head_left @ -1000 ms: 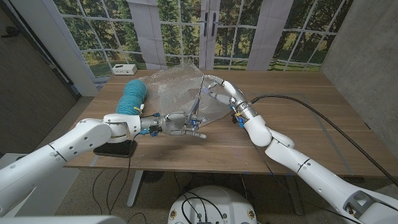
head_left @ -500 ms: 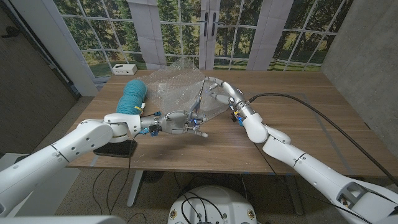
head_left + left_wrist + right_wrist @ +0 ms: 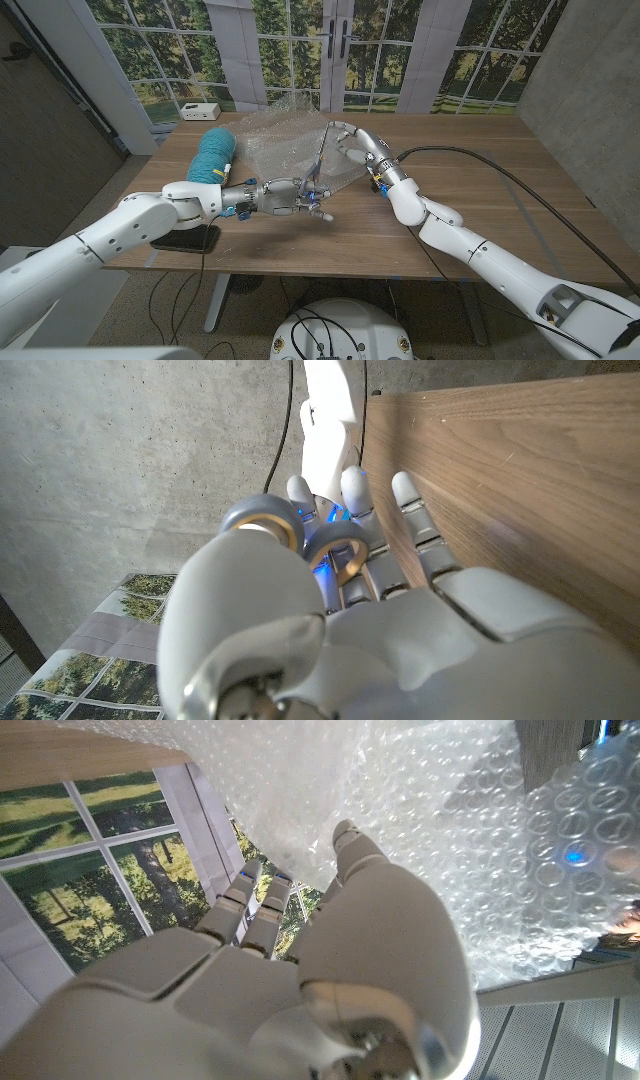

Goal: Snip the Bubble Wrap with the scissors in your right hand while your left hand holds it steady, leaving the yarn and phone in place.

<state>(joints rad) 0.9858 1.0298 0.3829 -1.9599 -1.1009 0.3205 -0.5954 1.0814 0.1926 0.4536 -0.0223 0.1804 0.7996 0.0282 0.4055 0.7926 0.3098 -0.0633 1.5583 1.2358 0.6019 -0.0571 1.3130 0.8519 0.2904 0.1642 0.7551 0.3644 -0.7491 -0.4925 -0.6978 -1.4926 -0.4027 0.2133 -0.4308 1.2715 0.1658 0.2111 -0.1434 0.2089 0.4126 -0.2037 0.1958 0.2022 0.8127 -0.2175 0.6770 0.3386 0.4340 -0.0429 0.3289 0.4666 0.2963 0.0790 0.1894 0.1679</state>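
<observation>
At frame centre the left hand (image 3: 348, 140) grips the scissors (image 3: 319, 160) over the Bubble Wrap (image 3: 290, 140) the right hand pinches; loose film could fold between blades, uncut.

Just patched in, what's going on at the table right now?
The left hand holds scissors, blades angled down into the bubble wrap. The right hand grips the sheet's edge, by the blade tips. Whether a cut has started can't be told. The teal yarn lies beside the wrap; the phone sits at the near edge under the left arm.
</observation>
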